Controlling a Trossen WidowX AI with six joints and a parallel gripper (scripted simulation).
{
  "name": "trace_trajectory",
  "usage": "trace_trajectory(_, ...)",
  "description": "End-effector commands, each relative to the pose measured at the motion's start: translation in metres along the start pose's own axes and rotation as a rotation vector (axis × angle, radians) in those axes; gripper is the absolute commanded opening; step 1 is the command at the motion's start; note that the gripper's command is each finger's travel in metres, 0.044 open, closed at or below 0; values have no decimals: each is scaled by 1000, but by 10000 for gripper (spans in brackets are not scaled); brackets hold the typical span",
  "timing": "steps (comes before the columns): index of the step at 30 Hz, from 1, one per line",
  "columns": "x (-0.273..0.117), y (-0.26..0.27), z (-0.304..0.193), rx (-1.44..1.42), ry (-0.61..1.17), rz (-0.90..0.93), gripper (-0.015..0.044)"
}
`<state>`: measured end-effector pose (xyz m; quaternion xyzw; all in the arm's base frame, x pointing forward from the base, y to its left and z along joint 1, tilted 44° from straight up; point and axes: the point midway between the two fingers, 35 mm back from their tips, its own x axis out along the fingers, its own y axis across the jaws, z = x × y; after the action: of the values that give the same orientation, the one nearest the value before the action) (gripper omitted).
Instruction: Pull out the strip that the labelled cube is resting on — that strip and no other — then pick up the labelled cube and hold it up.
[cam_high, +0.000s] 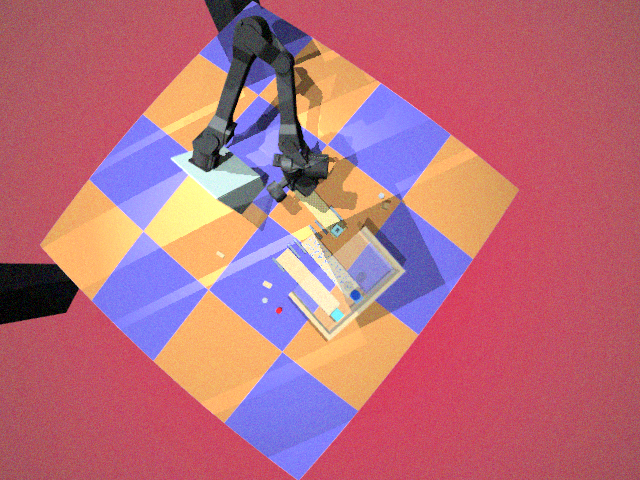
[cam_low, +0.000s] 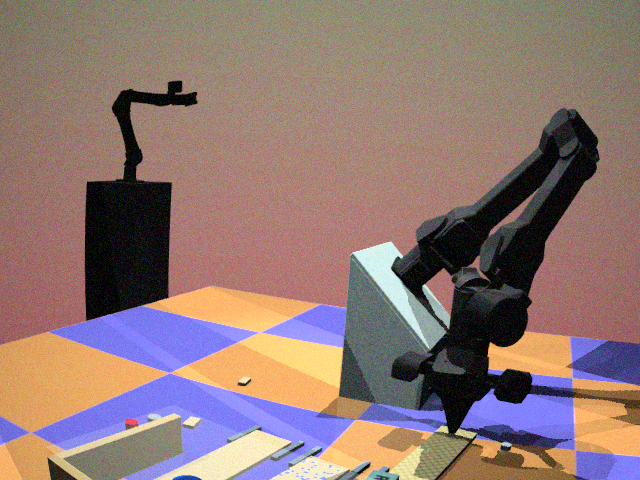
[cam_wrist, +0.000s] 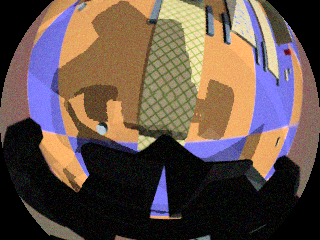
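Checkered desk under me. Labelled cube sits on far end of the crosshatched strip, near desk centre, just outside the tray. My pincer is shut on nothing, tip pressed on strip's near end. Keep steady downforce, drag straight back w/o slipping.

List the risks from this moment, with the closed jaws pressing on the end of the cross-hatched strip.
1. The gripper bears on the very end of the cross-hatched strip with shut jaws; it may slip off mid-drag.
2. The labelled cube sits at the strip's far end by the tray corner; a jerk could slide it off.
3. The speckled strip lies close alongside and could be nudged.
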<state>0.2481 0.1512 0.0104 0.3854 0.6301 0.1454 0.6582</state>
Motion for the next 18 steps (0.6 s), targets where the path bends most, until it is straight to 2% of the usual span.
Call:
trace_trajectory(1,-29,3,5,-6,-2,4,0)
trace_trajectory(8,-36,1,6,-6,1,4,0)
trace_trajectory(13,-35,-1,27,-136,0,3,131)
trace_trajectory(18,-36,-2,41,-143,-1,3,263)
